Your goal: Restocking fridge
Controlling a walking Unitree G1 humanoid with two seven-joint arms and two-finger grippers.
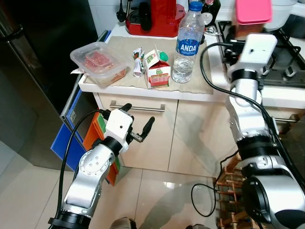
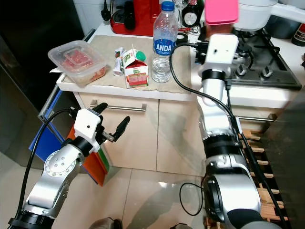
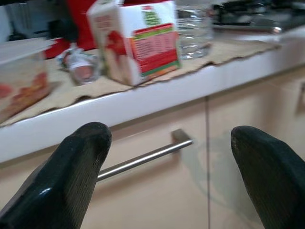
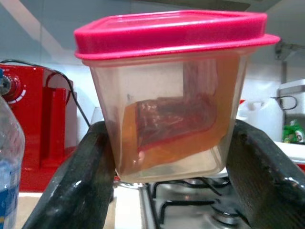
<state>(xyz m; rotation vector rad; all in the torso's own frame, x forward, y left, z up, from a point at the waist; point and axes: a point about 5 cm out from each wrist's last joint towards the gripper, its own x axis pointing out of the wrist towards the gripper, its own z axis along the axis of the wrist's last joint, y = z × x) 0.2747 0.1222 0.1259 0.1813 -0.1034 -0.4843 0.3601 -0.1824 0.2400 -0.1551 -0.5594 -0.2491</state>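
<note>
Two food tubs being counted. Pink-lidded tub (image 4: 171, 95) being gripped between fingers of right gripper (image 4: 167, 167), held up above hob (image 2: 267, 67); reddish-brown food in amber liquid being seen inside. Clear-lidded tub (image 1: 97, 62) resting on worktop (image 1: 190, 93), near its left edge, red food inside. One water bottle (image 1: 187, 43), clear liquid inside, and one juice carton (image 1: 156, 69) standing beside it. Left gripper (image 1: 136, 125) being held low before drawer handle (image 3: 143, 160), fingers spread, nothing between them.
</note>
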